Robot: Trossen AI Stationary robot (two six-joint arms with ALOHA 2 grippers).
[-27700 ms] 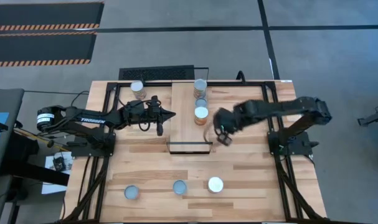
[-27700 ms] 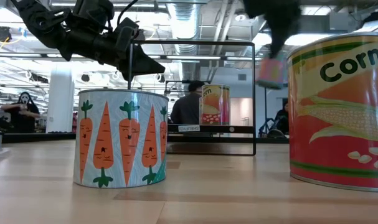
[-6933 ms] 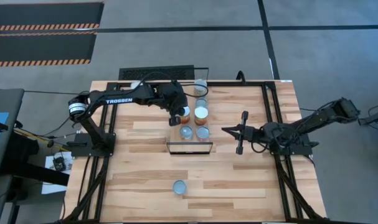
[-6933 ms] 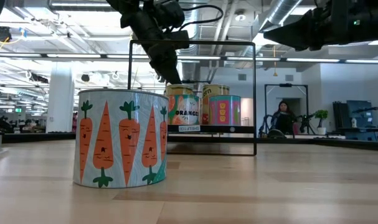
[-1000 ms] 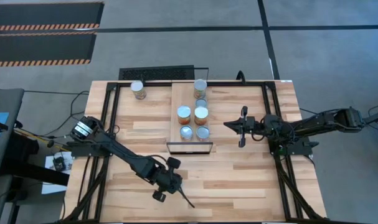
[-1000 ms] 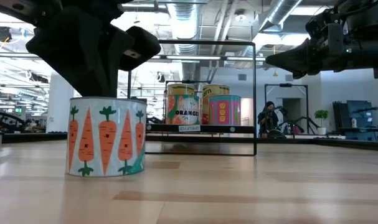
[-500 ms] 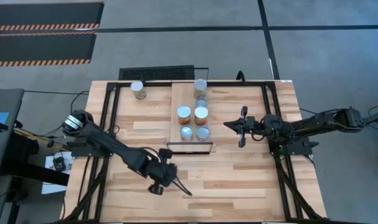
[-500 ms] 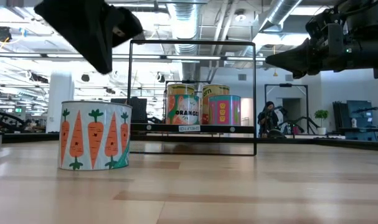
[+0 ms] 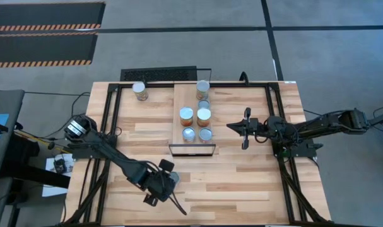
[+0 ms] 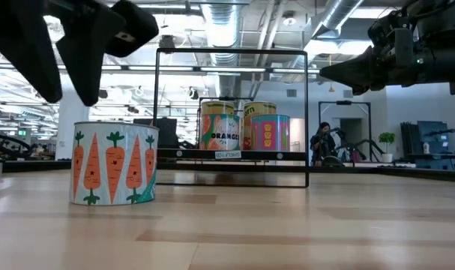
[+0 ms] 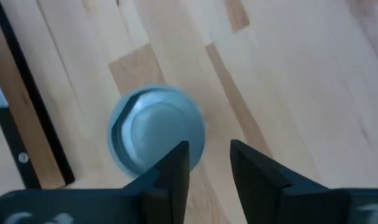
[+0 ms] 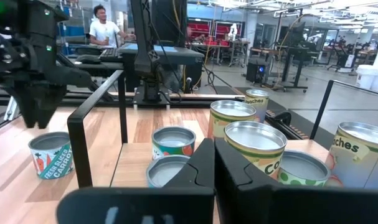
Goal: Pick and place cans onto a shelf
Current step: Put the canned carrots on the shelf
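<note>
A carrot-labelled can [image 10: 113, 163] stands upright on the tabletop near the front, left of centre; its round top [image 11: 156, 134] shows in the left wrist view. My left gripper [image 10: 68, 67] hangs open just above it, fingers pointing down, nothing between them [image 11: 210, 168]; it hides the can in the high view [image 9: 161, 184]. The shelf [image 9: 182, 94] at the table's middle far side carries several cans [image 9: 204, 115]. My right gripper [image 9: 230, 127] waits shut, level, to the shelf's right, pointing at it [image 12: 213, 158].
One more can [image 9: 139, 91] stands on the tabletop at the far left, beside the shelf. The shelf's thin black frame [image 10: 308, 120] rises over the plank. Bare wood lies in front of the shelf and to the carrot can's right. People show in the room behind.
The carrot can slid a little toward the table's far left under my left gripper, then stood still. My left gripper has since risen off the can's top and opened.
</note>
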